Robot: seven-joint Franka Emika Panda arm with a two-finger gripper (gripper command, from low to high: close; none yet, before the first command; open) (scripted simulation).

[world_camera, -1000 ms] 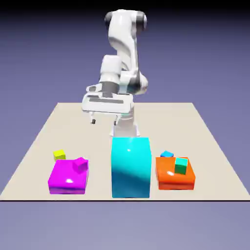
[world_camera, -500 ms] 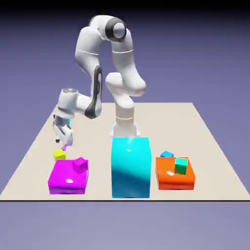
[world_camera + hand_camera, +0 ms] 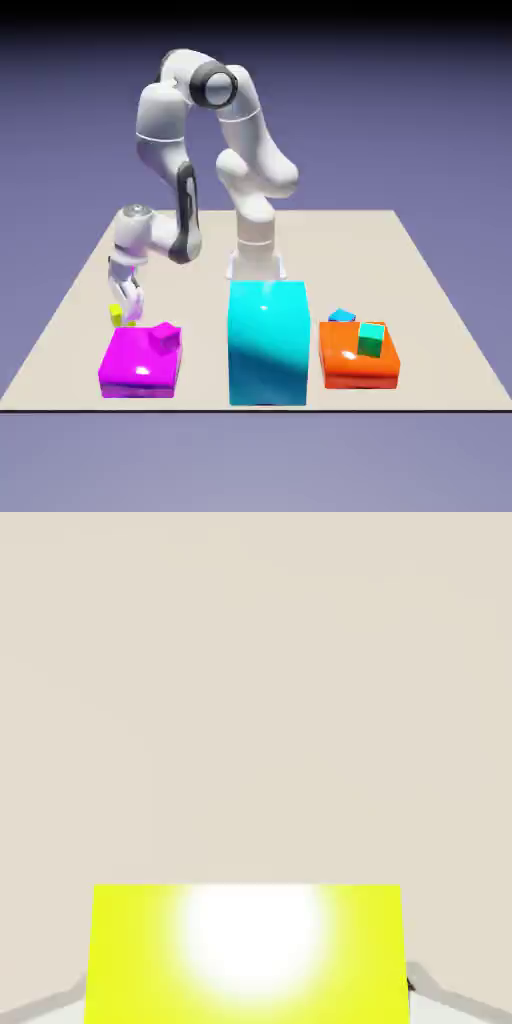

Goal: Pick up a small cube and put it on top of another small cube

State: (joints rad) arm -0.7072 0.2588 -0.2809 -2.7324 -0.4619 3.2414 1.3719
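Gripper is sitting low at the exterior view's left, its jaws pinching the lime cube, which is filling the gap between the grey fingertips in the hand view. That cube is resting on the table just behind the flat magenta block. The grasp step is looking finished; lifting is judged next, then carrying the cube toward the camera and slightly rightward onto the tiny magenta cube sitting on that block's far right corner. Being a cube, it has no long axis; one flat face is squarely facing the hand camera, edges running level.
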